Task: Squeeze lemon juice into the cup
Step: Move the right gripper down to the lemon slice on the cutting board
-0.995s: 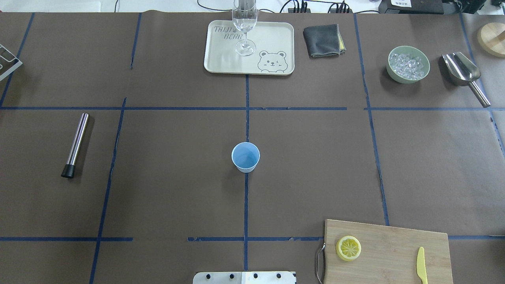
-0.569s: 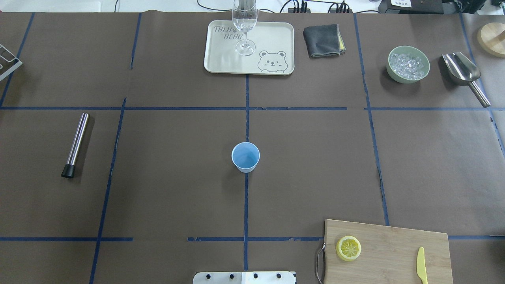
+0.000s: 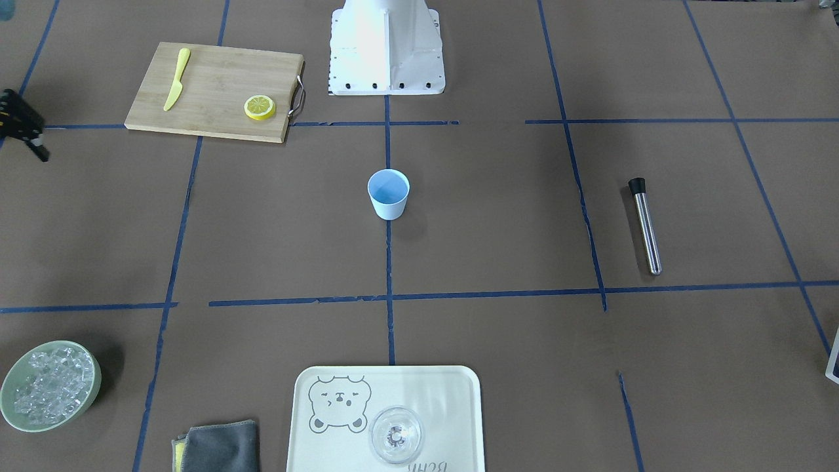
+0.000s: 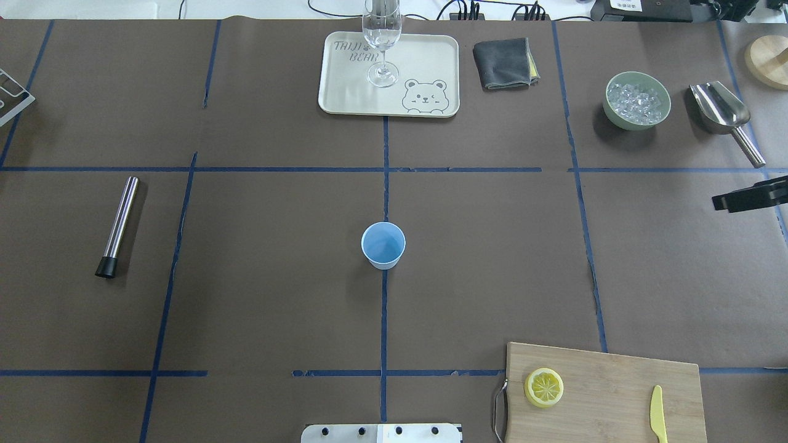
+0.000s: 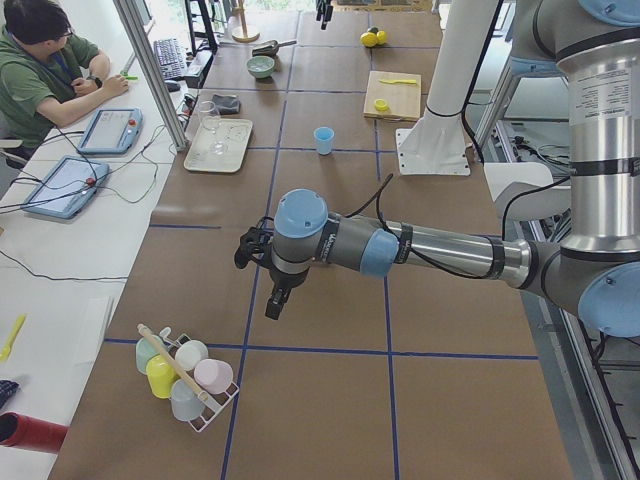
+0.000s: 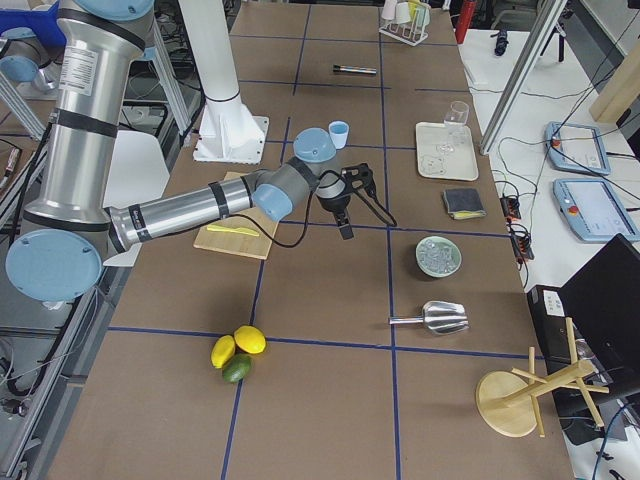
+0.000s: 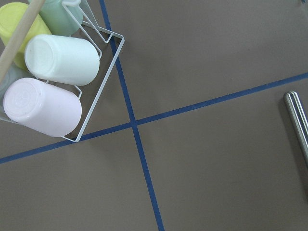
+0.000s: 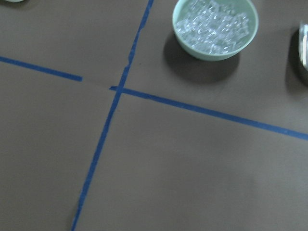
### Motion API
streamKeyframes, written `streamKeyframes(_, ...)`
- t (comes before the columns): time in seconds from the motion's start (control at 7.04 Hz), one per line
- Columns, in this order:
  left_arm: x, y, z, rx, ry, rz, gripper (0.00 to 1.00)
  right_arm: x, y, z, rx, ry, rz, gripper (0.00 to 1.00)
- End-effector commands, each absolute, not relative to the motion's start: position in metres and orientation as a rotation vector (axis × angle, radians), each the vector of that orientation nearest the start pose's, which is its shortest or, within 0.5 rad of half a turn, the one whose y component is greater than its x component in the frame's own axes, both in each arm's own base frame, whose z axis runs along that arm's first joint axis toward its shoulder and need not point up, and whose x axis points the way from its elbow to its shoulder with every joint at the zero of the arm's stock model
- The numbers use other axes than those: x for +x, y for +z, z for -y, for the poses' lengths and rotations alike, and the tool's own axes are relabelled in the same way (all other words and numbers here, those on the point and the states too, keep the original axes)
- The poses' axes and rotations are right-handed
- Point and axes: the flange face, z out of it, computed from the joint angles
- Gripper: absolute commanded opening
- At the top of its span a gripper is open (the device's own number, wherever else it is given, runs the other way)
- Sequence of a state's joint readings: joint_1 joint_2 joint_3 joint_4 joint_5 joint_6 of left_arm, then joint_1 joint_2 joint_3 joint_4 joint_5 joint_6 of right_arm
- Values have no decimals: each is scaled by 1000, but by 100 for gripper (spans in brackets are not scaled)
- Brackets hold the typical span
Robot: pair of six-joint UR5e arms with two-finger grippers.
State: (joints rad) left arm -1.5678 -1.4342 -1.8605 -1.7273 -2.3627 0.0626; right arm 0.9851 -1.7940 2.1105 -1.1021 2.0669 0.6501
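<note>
The pale-blue cup (image 4: pixel 383 245) stands upright and empty at the table's middle; it also shows in the front view (image 3: pixel 388 193). A cut lemon half (image 4: pixel 543 387) lies cut side up on the wooden cutting board (image 4: pixel 615 375) at the near right. My right gripper (image 4: pixel 726 200) just reaches into the overhead view at the right edge, far from both; I cannot tell whether it is open or shut. My left gripper (image 5: pixel 273 308) hovers over the table's left end, seen only in the exterior left view, so its state cannot be told.
A yellow knife (image 4: pixel 657 413) lies on the board. A wine glass (image 4: pixel 382 37) stands on the bear tray (image 4: pixel 431 61). A grey cloth (image 4: pixel 503 63), a green bowl of ice (image 4: pixel 636 100) and a metal scoop (image 4: pixel 720 111) are far right. A steel muddler (image 4: pixel 118 224) lies left. A cup rack (image 7: pixel 53 72) stands at the far left end.
The right gripper has come into the overhead view at its right edge. The cup, lemon half and other objects have not moved.
</note>
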Motion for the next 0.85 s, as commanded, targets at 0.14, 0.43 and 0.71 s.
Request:
streamKeyframes(0.14, -61, 549, 446, 347, 196, -776, 100, -290, 386, 296, 314, -21, 870, 100)
streamKeyframes(0.43, -61, 549, 446, 348, 198, -776, 100, -337, 352, 246, 296, 45, 796, 100)
streamKeyframes(0.71, -61, 549, 446, 348, 198, -776, 100, -407, 315, 218, 302, 69, 803, 100)
